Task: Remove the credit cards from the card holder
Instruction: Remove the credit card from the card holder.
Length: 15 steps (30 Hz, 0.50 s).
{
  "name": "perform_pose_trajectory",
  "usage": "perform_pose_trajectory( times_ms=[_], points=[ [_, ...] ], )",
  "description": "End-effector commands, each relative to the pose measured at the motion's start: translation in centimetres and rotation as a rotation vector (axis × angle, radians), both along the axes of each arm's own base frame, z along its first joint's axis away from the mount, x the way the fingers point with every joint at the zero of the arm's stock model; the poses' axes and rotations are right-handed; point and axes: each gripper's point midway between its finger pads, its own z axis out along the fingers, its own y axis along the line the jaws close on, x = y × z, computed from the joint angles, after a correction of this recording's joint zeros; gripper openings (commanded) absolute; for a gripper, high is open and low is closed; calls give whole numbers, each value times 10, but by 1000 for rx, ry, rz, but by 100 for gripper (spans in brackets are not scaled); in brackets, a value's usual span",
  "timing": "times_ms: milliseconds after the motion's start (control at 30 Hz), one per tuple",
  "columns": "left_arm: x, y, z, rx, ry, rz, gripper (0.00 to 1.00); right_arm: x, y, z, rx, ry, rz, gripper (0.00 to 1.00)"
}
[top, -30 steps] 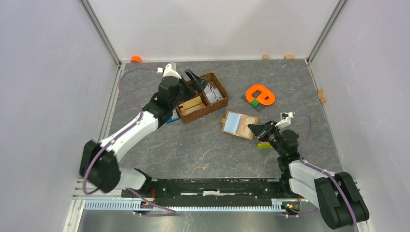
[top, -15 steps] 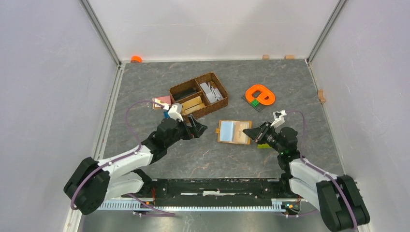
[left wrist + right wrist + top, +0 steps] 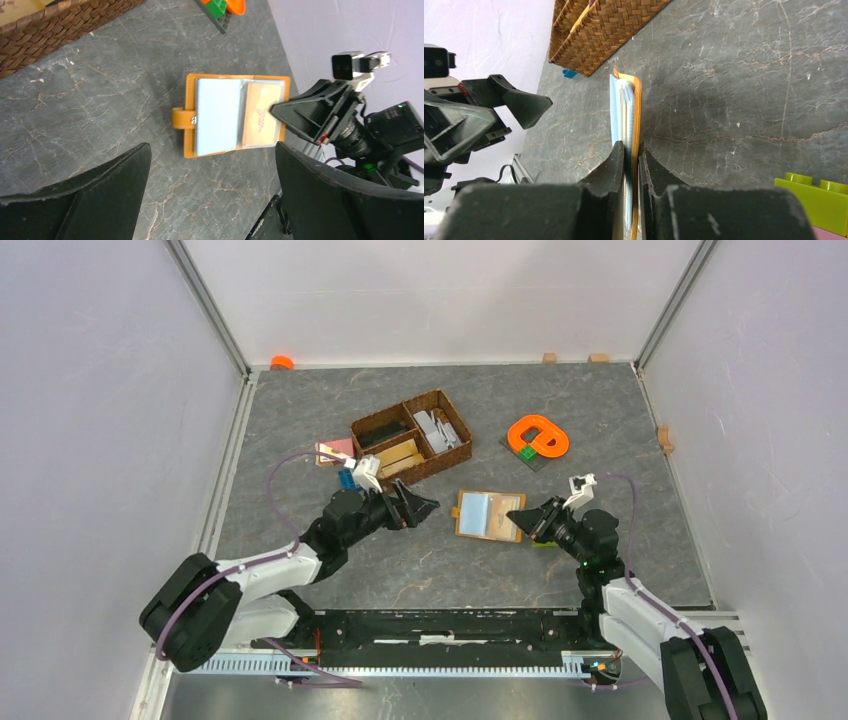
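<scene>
The card holder (image 3: 487,515) is held open above the grey table, mustard-orange with a light blue panel and a tan panel; its closure tab points left. It also shows in the left wrist view (image 3: 233,115) and edge-on in the right wrist view (image 3: 629,115). My right gripper (image 3: 522,519) is shut on the holder's right edge, one finger above and one below (image 3: 630,172). My left gripper (image 3: 425,508) is open and empty, a short way left of the holder, jaws wide apart (image 3: 212,185). No loose card shows outside the holder.
A brown wicker basket (image 3: 411,440) with flat items stands behind the left gripper. An orange plastic ring (image 3: 538,436) on a dark plate lies back right. A lime brick (image 3: 819,202) sits beside the right gripper. Pink and blue pieces (image 3: 337,455) lie left of the basket.
My left arm has swung from the basket down toward the holder's left side, gripper open. My right gripper stays shut on the holder, which has shifted a little toward the front left.
</scene>
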Motion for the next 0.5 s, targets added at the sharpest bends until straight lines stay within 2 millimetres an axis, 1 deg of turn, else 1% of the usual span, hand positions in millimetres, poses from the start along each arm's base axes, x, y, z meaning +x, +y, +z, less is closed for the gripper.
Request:
perform_pose_trajectory(
  times_ms=[0, 67, 167, 267, 467],
  points=[
    [4, 6, 31, -49, -95, 40, 100, -2, 8, 13, 19, -69, 64, 0],
    [6, 13, 31, -38, -117, 77, 100, -6, 13, 13, 24, -77, 102, 0],
    [6, 16, 29, -29, -131, 86, 100, -11, 20, 18, 31, -104, 168, 0],
    [4, 7, 29, -48, -137, 41, 100, -15, 25, 21, 38, -115, 211, 0],
    [-2, -14, 24, -86, -97, -61, 100, -22, 32, 33, 79, -164, 267, 0]
  ],
)
